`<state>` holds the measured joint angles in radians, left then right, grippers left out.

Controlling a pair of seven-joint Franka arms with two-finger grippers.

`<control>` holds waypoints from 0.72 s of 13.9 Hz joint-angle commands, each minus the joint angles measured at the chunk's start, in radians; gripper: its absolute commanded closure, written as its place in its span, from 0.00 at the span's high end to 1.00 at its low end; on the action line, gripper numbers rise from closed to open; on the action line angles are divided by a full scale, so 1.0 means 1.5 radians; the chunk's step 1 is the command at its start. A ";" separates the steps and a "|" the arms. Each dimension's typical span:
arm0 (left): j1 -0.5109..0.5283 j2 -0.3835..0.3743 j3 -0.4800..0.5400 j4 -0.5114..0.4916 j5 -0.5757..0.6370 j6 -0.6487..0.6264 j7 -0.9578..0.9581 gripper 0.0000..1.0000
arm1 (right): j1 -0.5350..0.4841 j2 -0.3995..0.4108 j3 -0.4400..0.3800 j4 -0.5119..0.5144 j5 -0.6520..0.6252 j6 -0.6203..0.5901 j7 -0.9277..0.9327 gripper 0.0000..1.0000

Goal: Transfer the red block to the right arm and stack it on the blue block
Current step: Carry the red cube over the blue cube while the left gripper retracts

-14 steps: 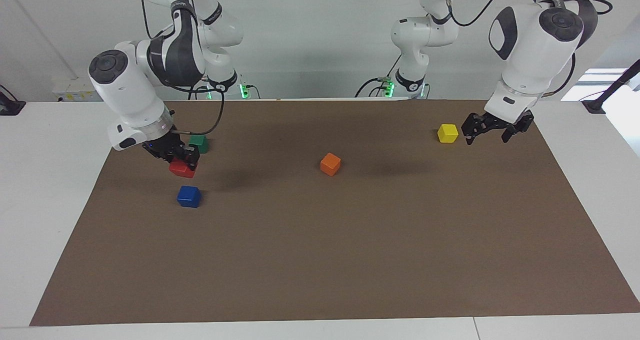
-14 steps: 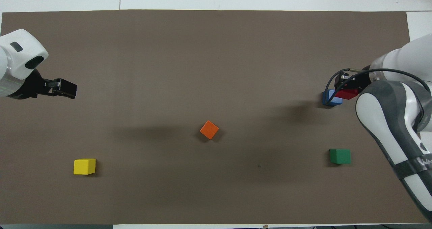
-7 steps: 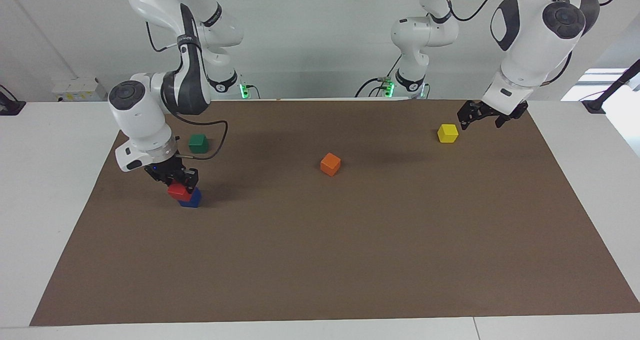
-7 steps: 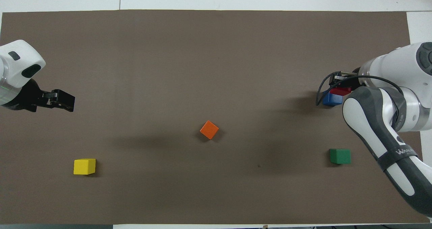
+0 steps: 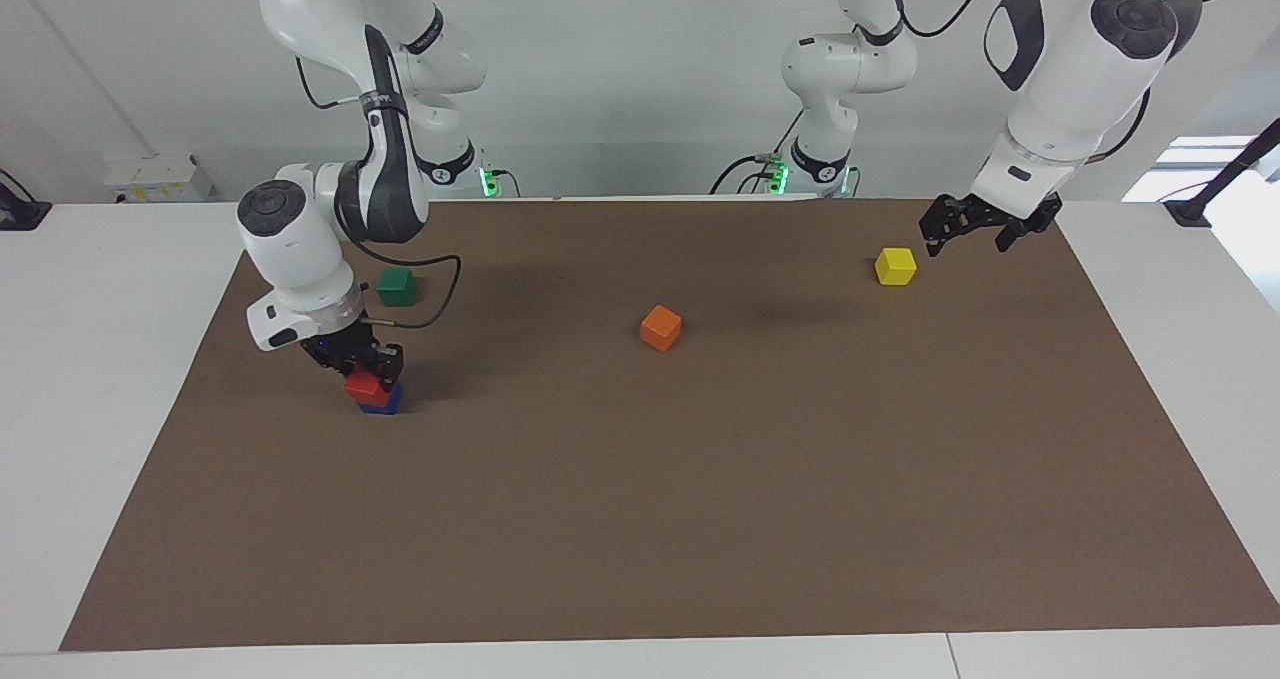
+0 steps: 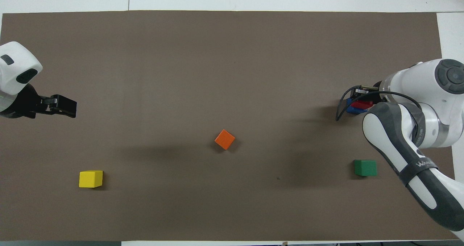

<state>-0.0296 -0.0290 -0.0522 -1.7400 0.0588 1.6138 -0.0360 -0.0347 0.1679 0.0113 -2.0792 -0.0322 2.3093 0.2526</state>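
Observation:
The red block sits on top of the blue block at the right arm's end of the brown mat. My right gripper is shut on the red block from above. In the overhead view the red block covers most of the blue block, and the right arm hides part of both. My left gripper is open and empty, in the air beside the yellow block; it also shows in the overhead view.
A green block lies nearer to the robots than the blue block. An orange block lies mid-mat. The brown mat covers most of the white table.
My right gripper has lowered the red block onto the blue block. My left gripper has drawn back a little.

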 commanded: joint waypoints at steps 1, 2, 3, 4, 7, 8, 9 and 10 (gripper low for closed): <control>0.011 -0.014 -0.004 -0.015 -0.009 0.020 0.011 1.00 | -0.014 -0.018 0.007 -0.027 -0.021 0.015 0.006 0.00; 0.011 -0.011 -0.004 -0.005 -0.009 0.026 0.010 1.00 | -0.014 -0.018 0.007 -0.027 -0.021 0.014 0.004 0.00; 0.011 -0.004 -0.005 0.000 -0.008 0.034 0.010 1.00 | -0.014 -0.018 0.007 -0.027 -0.021 0.014 0.002 0.00; 0.011 -0.001 -0.006 0.005 -0.007 0.042 0.011 1.00 | -0.013 -0.019 0.007 -0.028 -0.021 0.013 -0.002 0.00; 0.013 0.022 -0.001 0.020 -0.004 0.027 0.012 1.00 | -0.013 -0.019 0.007 -0.028 -0.021 0.012 -0.011 0.00; 0.026 0.024 -0.007 0.021 -0.003 0.029 0.013 1.00 | -0.013 -0.019 0.008 -0.028 -0.021 0.012 -0.015 0.00; 0.031 0.028 -0.009 0.030 -0.003 0.033 0.013 1.00 | -0.013 -0.019 0.008 -0.028 -0.021 0.012 -0.016 0.00; 0.031 0.036 -0.010 0.044 -0.004 0.033 0.013 1.00 | -0.013 -0.019 0.007 -0.028 -0.021 0.012 -0.016 0.00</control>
<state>-0.0083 -0.0040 -0.0528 -1.7265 0.0588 1.6628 -0.0341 -0.0409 0.1626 0.0120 -2.0859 -0.0343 2.3095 0.2416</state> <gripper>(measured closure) 0.000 0.449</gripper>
